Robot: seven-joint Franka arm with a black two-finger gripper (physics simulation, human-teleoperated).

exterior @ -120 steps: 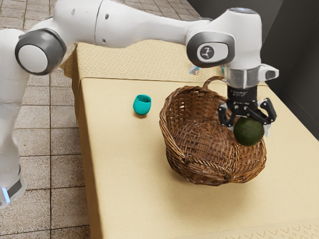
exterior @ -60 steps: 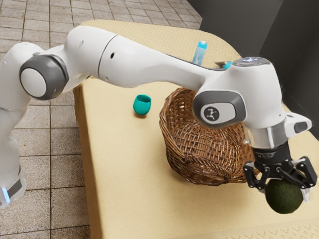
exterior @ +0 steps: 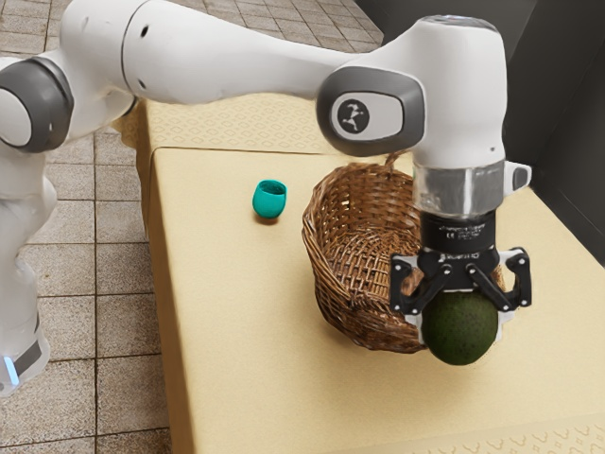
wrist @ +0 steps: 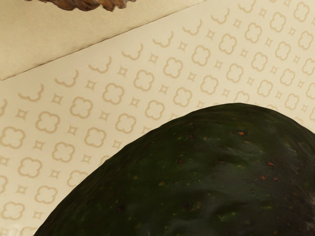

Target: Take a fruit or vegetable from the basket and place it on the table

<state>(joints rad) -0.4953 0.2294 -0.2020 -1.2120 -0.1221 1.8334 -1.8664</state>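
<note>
Marked on the arm (exterior: 463,85) with a round dark badge (exterior: 354,115) bearing a pale figure. Printed in small pale lettering on the black collar (exterior: 458,234) too, too tiny to read. Just below that, clasping a dark green avocado (exterior: 459,340) from both sides in the gripper (exterior: 461,323), directly beneath the palm and between the fingertips. Held outside the basket (exterior: 331,274), above the table (exterior: 227,378). In the wrist view, seen over patterned cloth (wrist: 142,81), apart from the basket's edge. Standing on the table at the basket's other side, near the exterior view's left: a teal cup (exterior: 269,200).
</note>
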